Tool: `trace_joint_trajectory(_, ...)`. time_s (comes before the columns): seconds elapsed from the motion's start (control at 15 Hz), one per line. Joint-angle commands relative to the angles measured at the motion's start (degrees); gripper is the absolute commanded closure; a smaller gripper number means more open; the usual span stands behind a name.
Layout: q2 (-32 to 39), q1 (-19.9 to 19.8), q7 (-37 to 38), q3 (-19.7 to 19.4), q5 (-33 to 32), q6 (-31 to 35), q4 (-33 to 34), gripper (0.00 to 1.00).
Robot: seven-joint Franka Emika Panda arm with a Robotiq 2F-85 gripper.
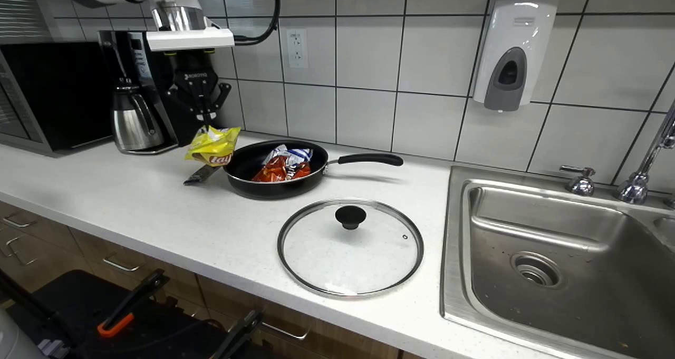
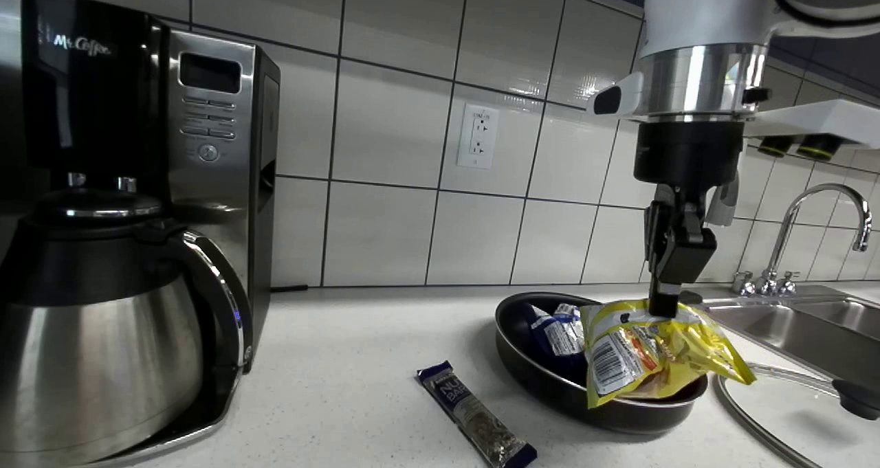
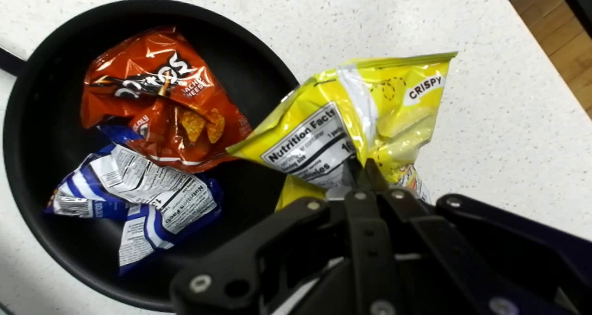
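A yellow chip bag (image 3: 393, 97) hangs from my gripper (image 3: 363, 164), whose fingertips are shut on a pinched fold of it. In an exterior view, the bag (image 1: 213, 148) is in the air at the left side of the black frying pan (image 1: 266, 191). Seen from above in the wrist view, it overlaps the pan's rim and the bare counter beside it. Inside the pan (image 3: 259, 74) lie a red Doritos bag (image 3: 157, 97) and a blue and white bag (image 3: 162, 190). A wrapped bar (image 2: 474, 416) rests on the counter outside the pan.
A glass lid (image 1: 350, 253) with a black knob lies flat on the counter between pan and sink (image 1: 538, 216). The pan's handle (image 1: 369, 159) points toward the sink. A coffee maker (image 2: 220, 110) with a steel carafe (image 2: 103, 358) and a microwave (image 1: 58, 90) stand beyond the bar.
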Motion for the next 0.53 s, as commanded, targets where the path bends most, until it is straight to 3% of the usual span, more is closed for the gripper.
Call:
trace_joint_trajectory(0.0, -2.07, -0.89, 2.5, -0.19, 0.45, 5.04, -3.16, 1.0)
trace_joint_trajectory(0.47, -1.27, -2.2, 3.19, -1.88, 0.63, 12.25, -5.82, 1.0)
